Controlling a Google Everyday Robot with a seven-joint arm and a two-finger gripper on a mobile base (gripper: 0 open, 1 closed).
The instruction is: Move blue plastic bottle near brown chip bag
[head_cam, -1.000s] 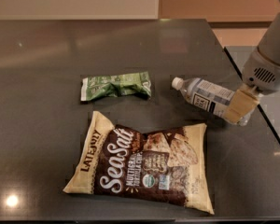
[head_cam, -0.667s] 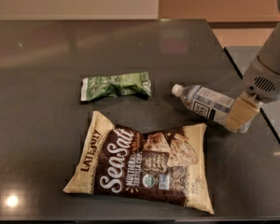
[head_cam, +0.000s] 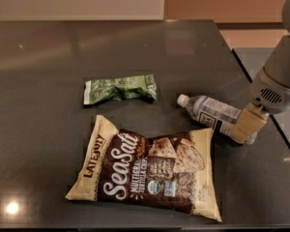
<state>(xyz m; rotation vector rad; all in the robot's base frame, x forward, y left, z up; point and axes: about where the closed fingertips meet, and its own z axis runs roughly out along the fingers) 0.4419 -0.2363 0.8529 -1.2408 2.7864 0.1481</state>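
"Bottle first: where is it?"

"On its side at the right of the table, cap pointing left. It sits just beside the upper right corner of the chip bag. I cannot tell whether they touch. The green bag lies apart, further left."

"And the gripper?"

"At the bottle's base end, opening to release it. One tan finger crosses the front of the bottle and the other is hidden behind, so the opening looks no wider than the bottle itself. It touches nothing else that I can see."

"So what step are we in?"

"The set-down, I'd say. The bottle already looks near enough to the chip bag, so little travel should be needed."

"How do we finish it well?"

"Make sure the bottle rests fully on the table before letting go completely. It is round and will roll if dropped or nudged. Open the fingers only enough to clear it, then draw away to the right, away from the chip bag, without dragging the base along."

"Any risk?"

"Shoving the chip bag's corner, or the bottle rolling off toward the table's right edge."
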